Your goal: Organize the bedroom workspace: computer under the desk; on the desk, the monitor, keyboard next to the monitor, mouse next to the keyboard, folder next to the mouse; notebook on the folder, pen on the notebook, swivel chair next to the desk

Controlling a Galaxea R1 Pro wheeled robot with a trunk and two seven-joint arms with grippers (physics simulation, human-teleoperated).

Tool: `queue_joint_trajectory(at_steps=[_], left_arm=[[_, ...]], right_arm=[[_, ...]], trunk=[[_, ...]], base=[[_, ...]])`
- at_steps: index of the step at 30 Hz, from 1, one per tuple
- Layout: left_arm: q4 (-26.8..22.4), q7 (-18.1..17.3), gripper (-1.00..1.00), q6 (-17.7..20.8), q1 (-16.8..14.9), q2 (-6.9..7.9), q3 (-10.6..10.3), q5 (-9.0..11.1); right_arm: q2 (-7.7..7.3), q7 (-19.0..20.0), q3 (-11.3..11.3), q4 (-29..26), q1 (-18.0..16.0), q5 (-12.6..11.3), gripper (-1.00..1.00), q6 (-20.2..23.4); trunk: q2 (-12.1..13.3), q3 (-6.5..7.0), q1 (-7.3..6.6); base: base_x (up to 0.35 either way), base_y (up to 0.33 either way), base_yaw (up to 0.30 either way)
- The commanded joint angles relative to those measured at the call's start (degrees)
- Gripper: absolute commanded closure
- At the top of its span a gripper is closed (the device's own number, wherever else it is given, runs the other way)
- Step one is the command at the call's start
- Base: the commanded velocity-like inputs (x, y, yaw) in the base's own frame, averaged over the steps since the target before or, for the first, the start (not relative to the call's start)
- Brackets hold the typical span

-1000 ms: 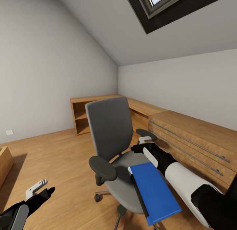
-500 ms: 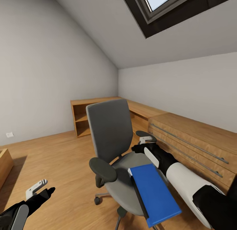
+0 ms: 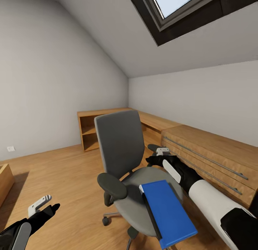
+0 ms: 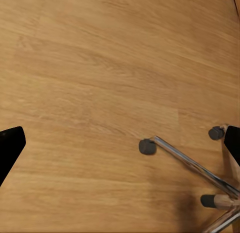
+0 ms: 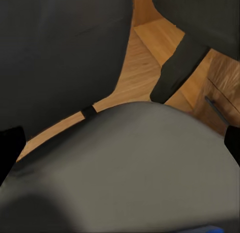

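Observation:
The grey swivel chair stands on the wooden floor in the middle of the head view, its back towards the far wall. A bright-blue folder lies on the front of its seat and sticks out past the edge. My right gripper hovers open over the seat beside the far armrest; the right wrist view looks down on the seat, with the backrest close by. My left gripper is open low at the left over bare floor, and its wrist view shows the chair's chrome base.
A light-wood drawer chest runs along the right wall close behind my right arm. A light-wood shelving unit fills the far corner. Another wooden piece sits at the left edge. A skylight is overhead.
The whole picture has slid down a little, so the camera has tilted up. My right gripper has edged slightly right and up relative to the chair. The left arm has not moved.

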Motion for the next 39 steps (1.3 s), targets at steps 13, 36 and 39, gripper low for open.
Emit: queue_joint_trajectory(at_steps=[13,36,39], left_arm=[[-0.07,0.45,-1.00,0.25,-0.04,0.00,-0.03,0.61],[-0.07,0.43,-1.00,0.25,-0.04,0.00,0.04,0.59],[-0.07,0.39,-1.00,0.25,-0.04,0.03,0.04,0.60]], right_arm=[[-5.13,-9.54,0.39,-18.27,7.13,-6.40,-1.00,3.58],[-5.17,-18.83,0.71,-26.32,10.07,-8.55,-1.00,4.05],[-5.14,-18.85,0.74,-26.92,10.08,-8.57,-1.00,4.09]], trunk=[[-0.03,0.93,-0.01],[-0.03,1.07,-0.01],[-0.03,1.07,-0.01]], base=[[0.000,0.000,0.000],[0.000,0.000,0.000],[0.000,0.000,0.000]])
